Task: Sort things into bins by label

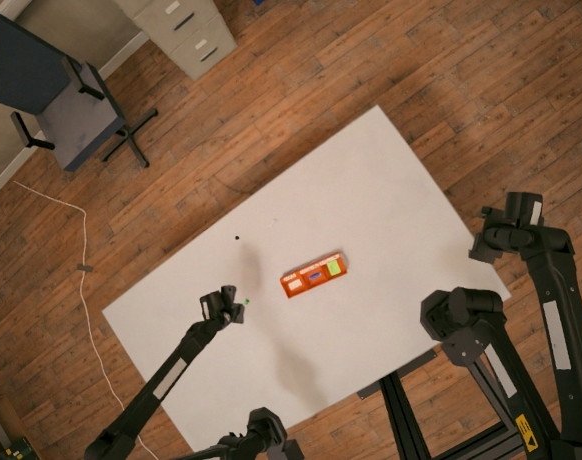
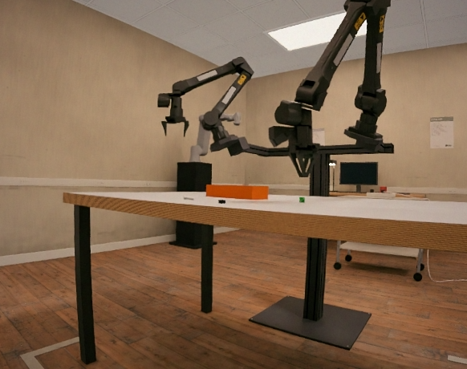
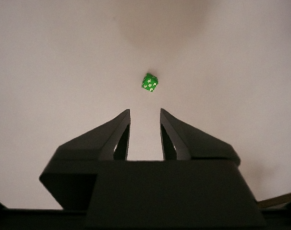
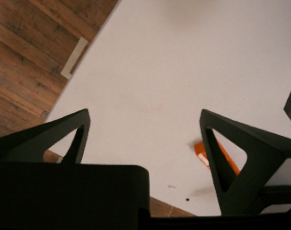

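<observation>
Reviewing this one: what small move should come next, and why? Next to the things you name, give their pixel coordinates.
Probably open the left tool (image 1: 239, 305) (image 2: 304, 176) (image 3: 145, 114) a little and ease it over and down to the green die (image 1: 246, 301) (image 2: 302, 200) (image 3: 150, 82): the die lies loose on the table outside the orange bins (image 1: 289, 295) (image 2: 237, 192), just ahead of the fingertips, which stand part-way apart with nothing between them.
</observation>
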